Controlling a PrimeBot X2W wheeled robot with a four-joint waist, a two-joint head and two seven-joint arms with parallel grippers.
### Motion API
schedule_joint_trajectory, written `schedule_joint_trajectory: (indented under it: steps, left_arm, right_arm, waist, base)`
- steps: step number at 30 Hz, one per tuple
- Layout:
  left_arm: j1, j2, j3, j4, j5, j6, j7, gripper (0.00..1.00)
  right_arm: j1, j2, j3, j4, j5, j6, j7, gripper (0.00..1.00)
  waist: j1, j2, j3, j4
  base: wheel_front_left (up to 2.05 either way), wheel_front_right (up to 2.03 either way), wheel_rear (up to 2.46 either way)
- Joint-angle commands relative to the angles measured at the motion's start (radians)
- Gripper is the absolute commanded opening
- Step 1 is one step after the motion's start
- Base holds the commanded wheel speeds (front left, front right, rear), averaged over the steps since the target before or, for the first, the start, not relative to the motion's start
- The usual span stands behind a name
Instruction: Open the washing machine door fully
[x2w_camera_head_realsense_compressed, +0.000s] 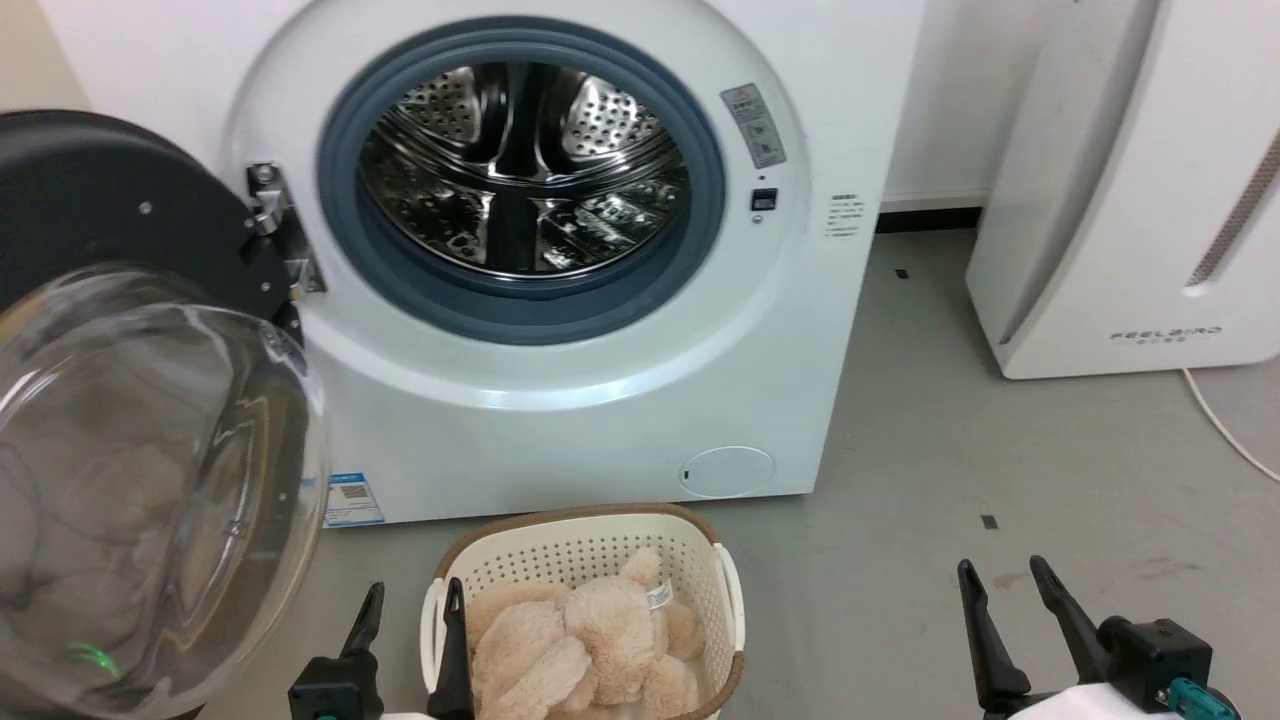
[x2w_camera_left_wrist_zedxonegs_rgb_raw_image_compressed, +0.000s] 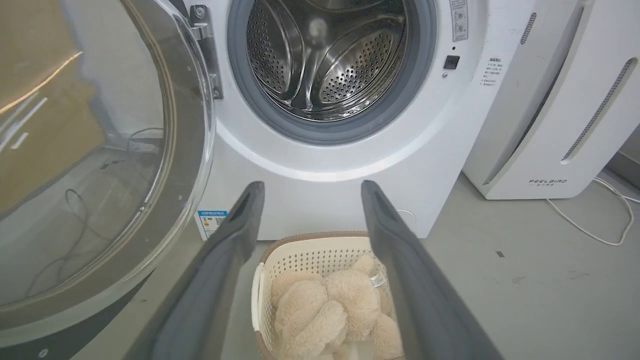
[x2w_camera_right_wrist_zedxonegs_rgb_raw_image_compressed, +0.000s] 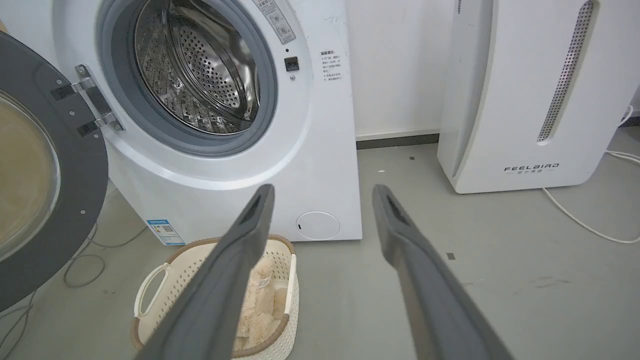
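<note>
- Firstly, in the head view, the washing machine door (x2w_camera_head_realsense_compressed: 130, 430) is seen swung out to the left on its hinge (x2w_camera_head_realsense_compressed: 270, 215), clear of the opening. Its left and lower parts are cut off by the frame, and whatever lies behind its glass bowl is blurred.
- The washing machine (x2w_camera_head_realsense_compressed: 620, 400) is cropped at the top. Its steel drum (x2w_camera_head_realsense_compressed: 520, 170) is exposed inside the grey rubber ring (x2w_camera_head_realsense_compressed: 700, 230), and a blue label (x2w_camera_head_realsense_compressed: 352, 498) is seen low down, just beside the edge of the glass.
- The left gripper (x2w_camera_head_realsense_compressed: 415, 590) is seen at the near edge, its fingers parted and holding nothing. One finger overlaps a cream basket (x2w_camera_head_realsense_compressed: 590, 540) of beige plush (x2w_camera_head_realsense_compressed: 590, 640).
- The right gripper (x2w_camera_head_realsense_compressed: 1002, 568) is seen at the near right above the grey floor (x2w_camera_head_realsense_compressed: 950, 450), likewise parted and empty. Both wrists are cut off.
- In the left wrist view, the left fingers are spread wide with nothing between them. The door's glass is cropped at the left, and cables (x2w_camera_left_wrist_zedxonegs_rgb_raw_image_compressed: 75, 220) are dimly made out through it. The basket's right side is partly hidden behind the right finger.
- In the right wrist view, the right fingers are spread wide and empty. The door's dark inner ring is cropped at the far left, and the basket is partly covered by one finger. A white appliance (x2w_camera_right_wrist_zedxonegs_rgb_raw_image_compressed: 525, 100) is seen at the right, its top cut off.
</note>
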Motion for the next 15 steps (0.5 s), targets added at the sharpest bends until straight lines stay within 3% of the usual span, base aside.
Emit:
schedule_joint_trajectory:
  steps: [1, 11, 12, 15]
  left_arm:
    - [-0.012, -0.002, 0.002, 0.008, -0.002, -0.004, -0.006, 1.00]
    - [-0.016, 0.003, 0.000, 0.050, -0.014, -0.005, -0.011, 1.00]
    - [-0.001, 0.002, -0.003, 0.049, -0.010, 0.000, -0.005, 0.00]
    - [-0.001, 0.001, -0.003, 0.048, -0.008, -0.001, -0.001, 0.00]
  right_arm:
    - [0.016, 0.003, 0.000, -0.007, -0.005, 0.001, 0.001, 1.00]
    - [0.014, 0.003, 0.002, -0.010, -0.001, 0.001, 0.004, 1.00]
    - [0.011, 0.000, 0.001, -0.007, 0.000, 0.000, 0.005, 0.00]
    - [0.011, 0.000, 0.001, -0.008, -0.001, 0.000, 0.006, 0.00]
  waist:
    - [0.0000, -0.0001, 0.002, -0.012]
    - [0.0000, -0.0001, 0.008, -0.027]
    - [0.0000, -0.0001, 0.008, -0.027]
    - [0.0000, -0.0001, 0.008, -0.026]
  base:
    - [0.00, 0.00, 0.00]
    - [0.00, 0.00, 0.00]
    - [0.00, 0.00, 0.00]
    - [0.00, 0.00, 0.00]
